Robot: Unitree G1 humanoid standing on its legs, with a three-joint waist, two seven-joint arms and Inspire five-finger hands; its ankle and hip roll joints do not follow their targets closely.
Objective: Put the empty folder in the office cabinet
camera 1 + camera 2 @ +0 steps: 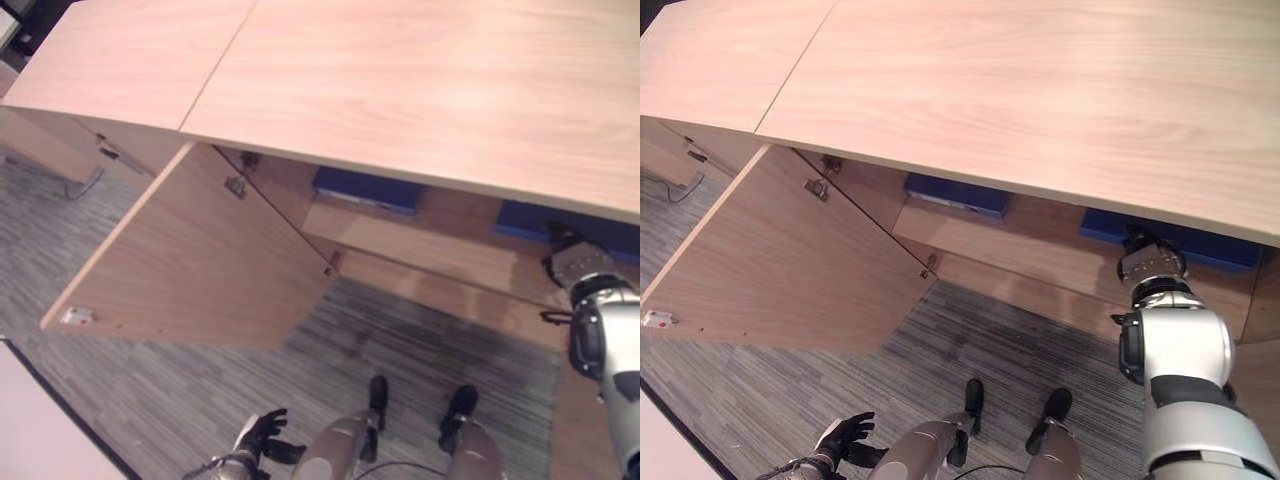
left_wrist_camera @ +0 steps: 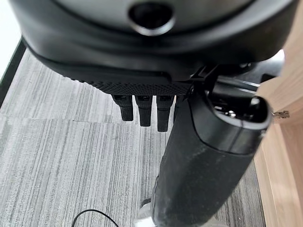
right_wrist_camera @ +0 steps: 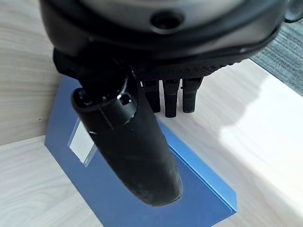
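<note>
A blue folder (image 3: 199, 189) with a pale label lies flat on the wooden shelf (image 3: 255, 123) inside the cabinet, close to a side wall. My right hand (image 3: 156, 42) hovers just above it, thumb (image 3: 137, 151) stretched over the cover and fingers straight, gripping nothing. In the eye views that folder (image 1: 1200, 245) shows as a blue strip under the cabinet top, with my right wrist (image 1: 1150, 262) reaching in at it. Low by the carpet, my left hand (image 1: 262, 432) hangs with relaxed fingers and holds nothing.
A second blue folder (image 1: 365, 188) lies further left on the same shelf. The cabinet door (image 1: 200, 260) stands swung wide open to the left over grey striped carpet (image 1: 420, 350). The broad wooden cabinet top (image 1: 400, 70) overhangs the shelves.
</note>
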